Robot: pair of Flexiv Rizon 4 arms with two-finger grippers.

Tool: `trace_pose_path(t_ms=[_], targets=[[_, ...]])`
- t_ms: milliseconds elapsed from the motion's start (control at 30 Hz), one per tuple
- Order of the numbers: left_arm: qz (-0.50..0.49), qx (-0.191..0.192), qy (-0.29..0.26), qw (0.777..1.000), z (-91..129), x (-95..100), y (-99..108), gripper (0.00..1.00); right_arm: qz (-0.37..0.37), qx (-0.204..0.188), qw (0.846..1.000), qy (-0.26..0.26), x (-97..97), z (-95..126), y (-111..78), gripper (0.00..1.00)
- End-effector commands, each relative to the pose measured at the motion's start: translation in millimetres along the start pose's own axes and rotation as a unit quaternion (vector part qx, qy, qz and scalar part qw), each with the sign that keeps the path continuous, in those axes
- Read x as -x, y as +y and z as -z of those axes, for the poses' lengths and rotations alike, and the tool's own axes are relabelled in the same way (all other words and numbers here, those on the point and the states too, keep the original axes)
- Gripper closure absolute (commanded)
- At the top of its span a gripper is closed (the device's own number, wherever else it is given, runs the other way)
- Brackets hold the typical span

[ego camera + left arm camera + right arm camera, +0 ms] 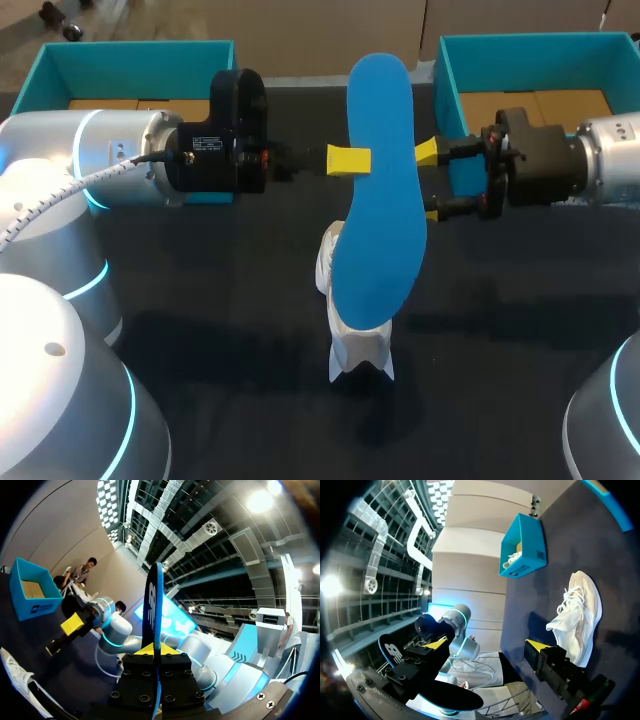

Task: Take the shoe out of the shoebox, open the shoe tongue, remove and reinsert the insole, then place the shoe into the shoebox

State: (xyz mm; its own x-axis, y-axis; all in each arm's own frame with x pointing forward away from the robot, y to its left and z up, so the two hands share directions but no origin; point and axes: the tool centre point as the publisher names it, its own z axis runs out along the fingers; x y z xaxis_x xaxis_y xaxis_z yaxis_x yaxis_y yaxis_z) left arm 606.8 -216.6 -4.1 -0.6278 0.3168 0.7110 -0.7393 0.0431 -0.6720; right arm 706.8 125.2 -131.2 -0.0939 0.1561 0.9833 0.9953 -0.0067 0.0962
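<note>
A blue insole (378, 200) is held up in the air over the middle of the table, with my left gripper (350, 160) shut on its left edge. In the left wrist view the insole (153, 600) shows edge-on between the yellow tips of that gripper (153, 650). My right gripper (430, 182) stands open right at the insole's right edge, not gripping it. From the right wrist, that gripper (487, 645) is wide open, with the dark insole (445, 696) beside one finger. The white shoe (355, 340) lies on the dark table under the insole; it is also the white shoe (577, 615) seen from the right wrist.
Two teal shoeboxes stand at the back: one at the left (130, 55) behind my left arm, one at the right (530, 45) behind my right arm. The dark tabletop (230, 330) stretches around the shoe.
</note>
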Motion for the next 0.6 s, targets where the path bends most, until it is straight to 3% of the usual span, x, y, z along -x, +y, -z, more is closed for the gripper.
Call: trace_pose_path(t_ms=[33,333,433,500,600], targets=[[0.0,-0.001,0.001,1.0,-1.5,1.4,0.1,1.0,0.0,0.001,1.0,-0.001,0.1,-0.3,-1.2,0.0],[0.0,-0.001,0.001,1.0,-1.5,1.4,0.1,1.0,0.0,0.001,1.0,-0.001,0.1,-0.3,-1.2,0.0],[-0.04,0.037,0.007,0.998,6.3,5.4,9.4,1.0,0.0,0.001,1.0,-0.001,0.1,-0.3,-1.2,0.0],[-0.053,0.036,0.015,0.998,9.4,5.5,9.5,1.0,0.0,0.001,1.0,-0.001,0.1,-0.3,-1.2,0.0],[-0.11,0.065,0.011,0.992,13.8,5.8,8.9,1.0,0.0,0.001,1.0,-0.001,0.1,-0.3,-1.2,0.0]])
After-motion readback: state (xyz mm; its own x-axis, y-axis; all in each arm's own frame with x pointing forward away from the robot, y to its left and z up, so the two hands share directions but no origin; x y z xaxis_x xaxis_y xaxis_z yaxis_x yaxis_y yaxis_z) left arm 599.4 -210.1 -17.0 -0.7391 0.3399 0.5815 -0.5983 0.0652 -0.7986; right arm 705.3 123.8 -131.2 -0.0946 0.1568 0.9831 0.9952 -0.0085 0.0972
